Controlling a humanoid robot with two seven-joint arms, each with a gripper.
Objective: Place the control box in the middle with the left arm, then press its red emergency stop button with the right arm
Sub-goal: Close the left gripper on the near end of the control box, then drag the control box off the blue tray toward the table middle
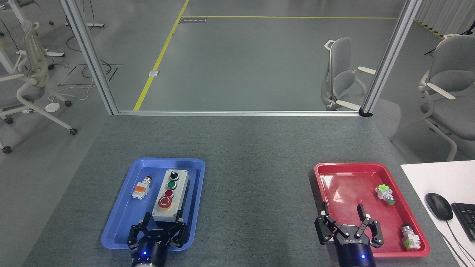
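Grey control box (170,195) in blue tray (126,207) near tabletop's front-left corner, uncentred; left gripper (163,223) jaws apart at its near end, right gripper (343,221) jaws apart, emergency button (164,202) unpressed.

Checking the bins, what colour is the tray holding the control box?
Blue tray, clearest in the head view.

Left pincer (162,221) covers the near end of the control box (170,196); whether its fingers touch the box sides can't be told. Both arms cut off by bottom edge. Right of the right pincer (343,218), keyboard (465,218) cut by right edge. Small switch (410,237) just right of it, detail too small to tell.
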